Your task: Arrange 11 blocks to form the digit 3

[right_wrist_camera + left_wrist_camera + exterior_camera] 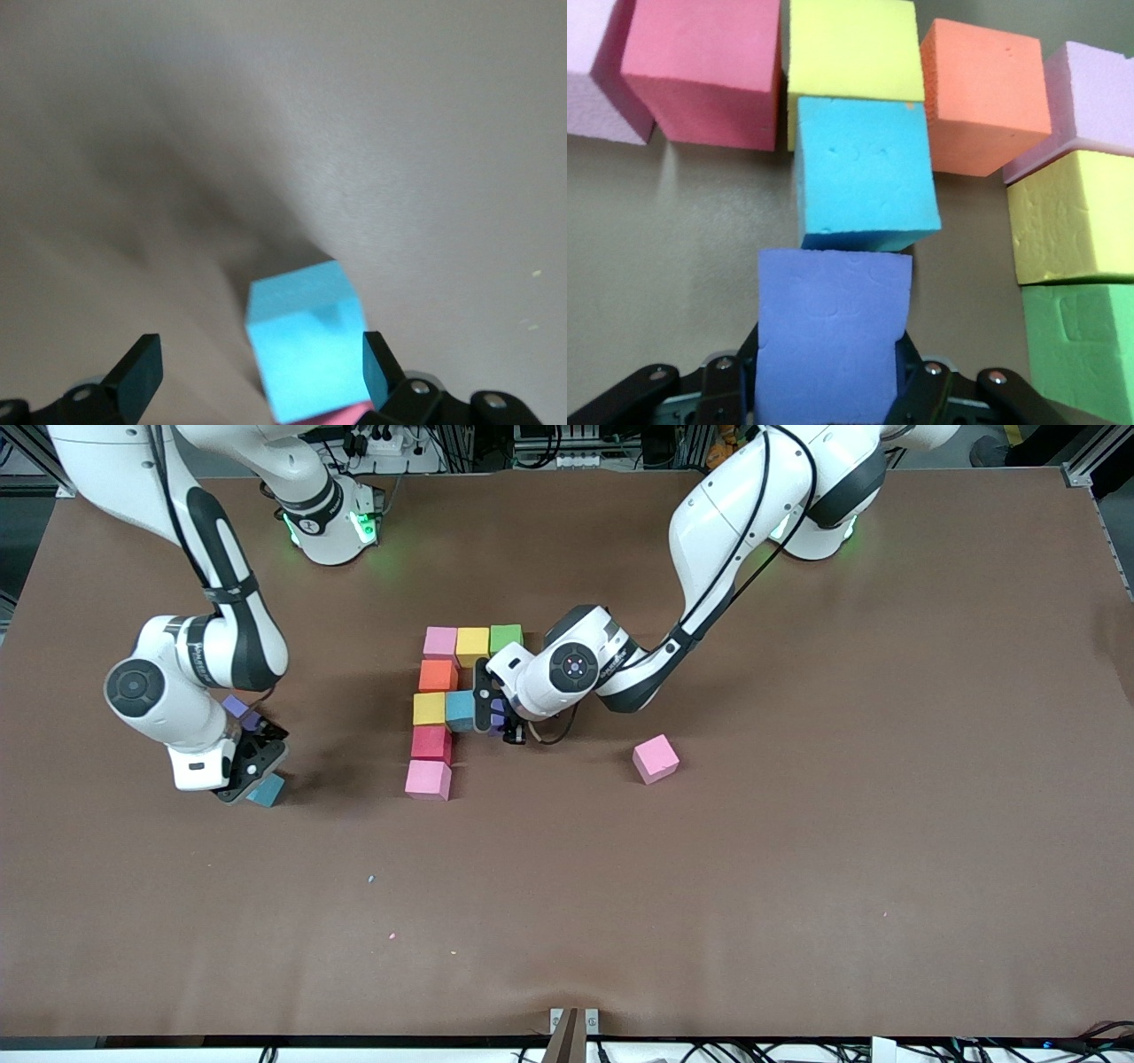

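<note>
The left gripper, clamped on a purple foam cube, should seat it flush against the light blue foam cube mid-bench, squaring edges first. The right gripper, jaws wide, straddles another blue foam cube toward its own end.

A brown bench fills the front view. A few tiny pale specks lie on it near the front camera. A small bracket sits at its near edge, with cables running along below it.
</note>
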